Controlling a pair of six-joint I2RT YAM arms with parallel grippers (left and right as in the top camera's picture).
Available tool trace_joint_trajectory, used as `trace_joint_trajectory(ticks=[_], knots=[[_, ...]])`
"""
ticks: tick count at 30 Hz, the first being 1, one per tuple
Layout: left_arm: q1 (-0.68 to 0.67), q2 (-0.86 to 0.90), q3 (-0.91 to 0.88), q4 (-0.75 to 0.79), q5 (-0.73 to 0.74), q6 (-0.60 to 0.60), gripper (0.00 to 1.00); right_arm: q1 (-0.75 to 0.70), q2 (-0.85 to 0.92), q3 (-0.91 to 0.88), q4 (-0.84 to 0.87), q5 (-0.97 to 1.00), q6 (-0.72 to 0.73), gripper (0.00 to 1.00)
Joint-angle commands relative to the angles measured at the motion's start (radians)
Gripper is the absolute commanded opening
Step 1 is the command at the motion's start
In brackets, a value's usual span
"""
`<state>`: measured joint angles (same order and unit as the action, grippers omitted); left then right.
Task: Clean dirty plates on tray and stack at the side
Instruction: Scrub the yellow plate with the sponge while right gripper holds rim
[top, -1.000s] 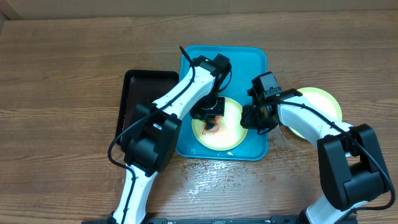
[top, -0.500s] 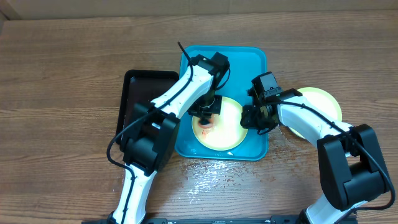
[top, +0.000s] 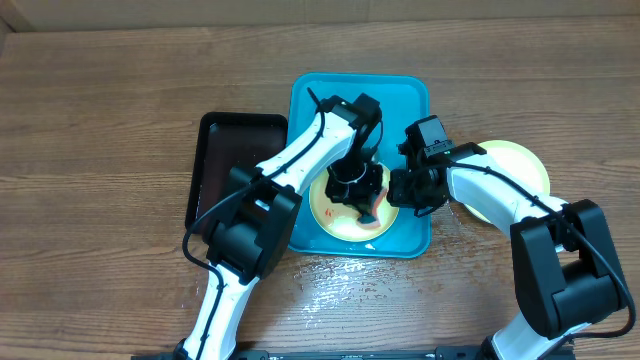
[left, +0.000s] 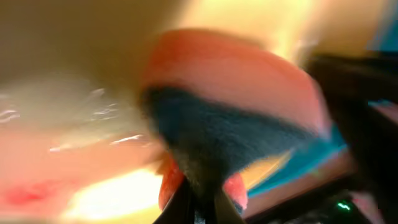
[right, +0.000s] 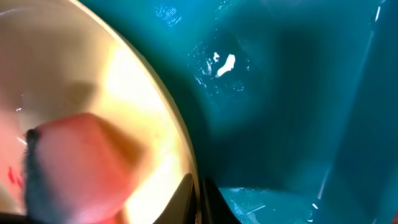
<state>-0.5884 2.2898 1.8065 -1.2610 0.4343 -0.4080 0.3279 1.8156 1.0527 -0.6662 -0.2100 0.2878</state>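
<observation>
Scrubbing step: my left claw (top: 358, 192) grips the sponge (left: 230, 87) on the plate (top: 335, 226). My right claw (right: 198, 198) pinches its rim. Next, I judge: steady strokes, rim held firm.

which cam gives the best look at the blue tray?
Overhead: the tray shows nearly whole, rim and corners, with the middle partly covered. Right wrist shows only a wet inner patch; left wrist, a blurred sliver.

Overhead looks straight down; both wrist cameras hug one plate (top: 335, 222).
</observation>
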Motion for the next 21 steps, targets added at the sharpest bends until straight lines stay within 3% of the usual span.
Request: trace_joint_trajectory(ticks=[1, 6, 13, 17, 21], knots=[[0.007, 0.011, 0.012, -0.050, -0.272, 0.017, 0.04, 0.002, 0.006, -0.005, -0.004, 0.010, 0.000, 0.04], [0.007, 0.011, 0.012, -0.090, -0.597, -0.037, 0.04, 0.002, 0.006, -0.005, -0.003, 0.010, 0.000, 0.04], [0.016, 0.010, 0.016, -0.093, -0.859, -0.042, 0.04, 0.002, 0.006, -0.005, -0.004, 0.010, 0.000, 0.04], [0.023, 0.010, 0.031, -0.084, -0.798, -0.032, 0.04, 0.002, 0.006, -0.005, -0.003, 0.010, 0.000, 0.04], [0.024, 0.010, 0.035, -0.036, -0.519, 0.026, 0.04, 0.002, 0.006, -0.005, -0.003, 0.010, 0.000, 0.04]])
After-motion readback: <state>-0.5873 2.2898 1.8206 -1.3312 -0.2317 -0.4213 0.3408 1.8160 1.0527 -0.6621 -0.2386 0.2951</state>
